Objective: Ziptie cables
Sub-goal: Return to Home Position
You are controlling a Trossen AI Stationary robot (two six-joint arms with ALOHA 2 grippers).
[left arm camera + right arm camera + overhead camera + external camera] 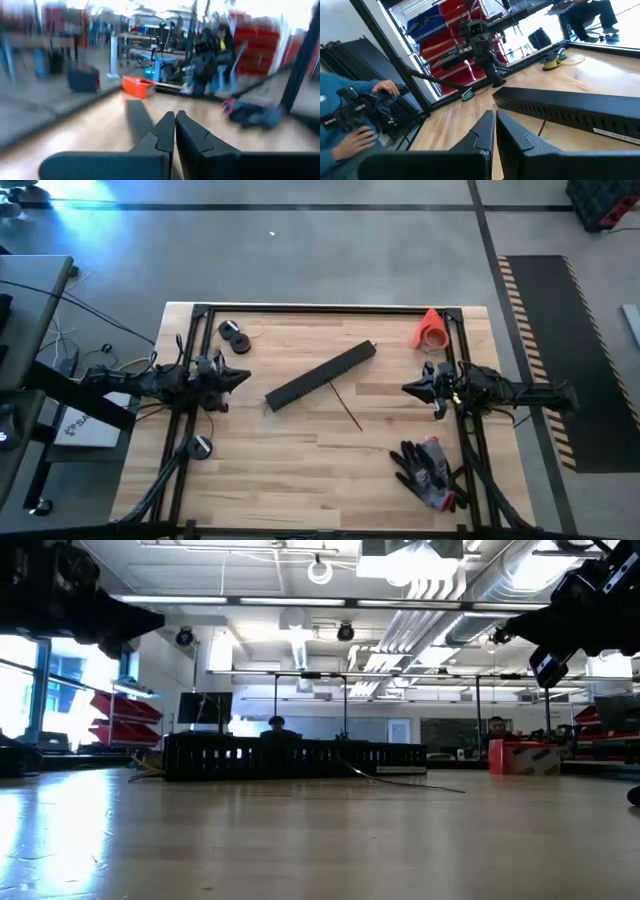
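Note:
A long black slotted bar [320, 375] lies slantwise on the middle of the wooden table [300, 470]. A single thin dark strand [347, 410] lies against its near side, and I cannot tell whether it is a cable. Some cables show left of the table. My left gripper [245, 376] hovers shut and empty left of the bar, pointing at it [137, 117]. My right gripper [405, 388] hovers shut and empty right of the bar [560, 107], pointing toward it.
An orange roll [432, 330] stands at the far right corner and black rolls [235, 335] at the far left. Dark gloves [430, 470] lie near right. A small round piece [200, 445] lies near left. A person's hands [355, 140] show beyond the table.

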